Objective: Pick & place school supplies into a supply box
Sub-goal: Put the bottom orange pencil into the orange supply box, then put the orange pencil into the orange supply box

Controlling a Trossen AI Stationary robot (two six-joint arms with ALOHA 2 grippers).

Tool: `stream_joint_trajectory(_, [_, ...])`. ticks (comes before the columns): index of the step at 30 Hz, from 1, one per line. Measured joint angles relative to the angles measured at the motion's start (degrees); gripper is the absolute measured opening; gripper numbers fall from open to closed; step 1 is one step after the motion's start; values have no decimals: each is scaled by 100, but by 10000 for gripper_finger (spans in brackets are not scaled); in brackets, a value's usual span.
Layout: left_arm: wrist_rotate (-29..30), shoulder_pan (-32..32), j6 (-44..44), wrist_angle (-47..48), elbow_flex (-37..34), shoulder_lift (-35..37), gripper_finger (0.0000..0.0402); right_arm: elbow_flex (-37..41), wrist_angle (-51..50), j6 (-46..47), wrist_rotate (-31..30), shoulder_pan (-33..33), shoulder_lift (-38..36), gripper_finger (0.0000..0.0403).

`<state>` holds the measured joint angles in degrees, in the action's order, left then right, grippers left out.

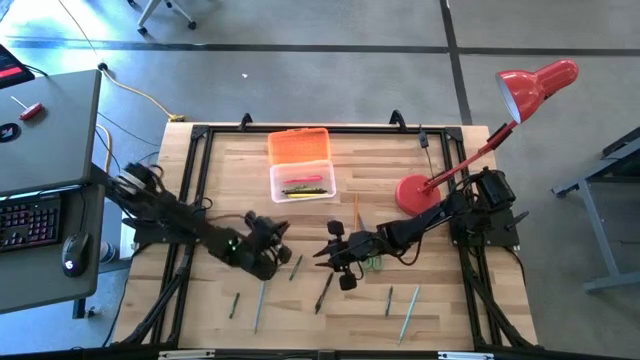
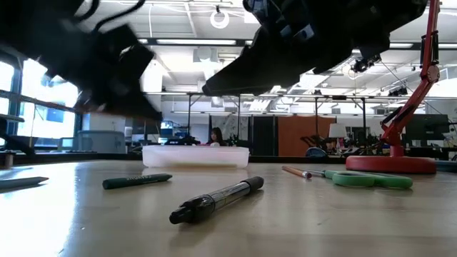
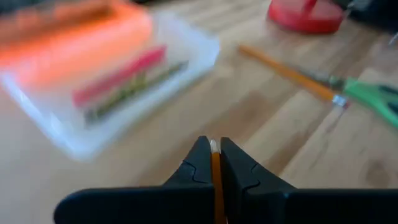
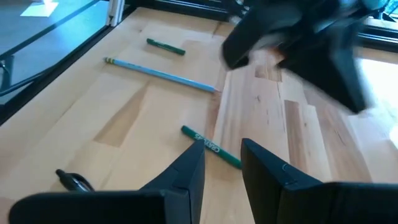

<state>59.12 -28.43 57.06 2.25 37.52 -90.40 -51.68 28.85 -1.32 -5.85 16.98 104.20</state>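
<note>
Left arm reaches in from the table's left edge toward the centre. Left gripper (image 3: 214, 163) is raised above the tabletop, its fingers (image 3: 198, 163) closed on a thin pencil (image 3: 215, 174) standing between them. Right arm extends from the right edge toward the centre, wrist low. Right gripper (image 4: 221, 163) hangs over the table, jaws parted, holding nothing.

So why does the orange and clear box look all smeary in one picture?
In the left wrist view the clear plastic box with the orange lid is blurred, while the left hand pinching a thin yellow pencil looks sharp. In the low view both arms are dark silhouettes against bright ceiling lights.
</note>
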Motion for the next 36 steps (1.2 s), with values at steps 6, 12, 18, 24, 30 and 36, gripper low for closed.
stream_joint_trajectory(6, [-1250, 1221, -2226, -5, 334, 537, 32, 0, -1, 103, -1, 130, 0, 83])
stream_joint_trajectory(12, [-3031, 2979, -3735, -780, 416, 269, 45, -1, -236, 397, 8, 348, 0, 83])
stream_joint_trajectory(18, [-4560, 4082, -5009, -2195, 416, -401, 37, 0, -406, 380, 7, 496, 2, 83])
stream_joint_trajectory(24, [-5269, 4666, -5282, -2948, 496, -1045, 52, 0, -619, 385, -9, 495, 2, 83])
stream_joint_trajectory(30, [-5382, 4848, -5556, -2901, 776, -1411, 99, 0, -755, 575, -358, 499, 4, 83])
stream_joint_trajectory(36, [-5522, 4870, -5670, -2900, 1147, -1544, 111, 0, -1401, 1796, -2312, 495, 4, 83])
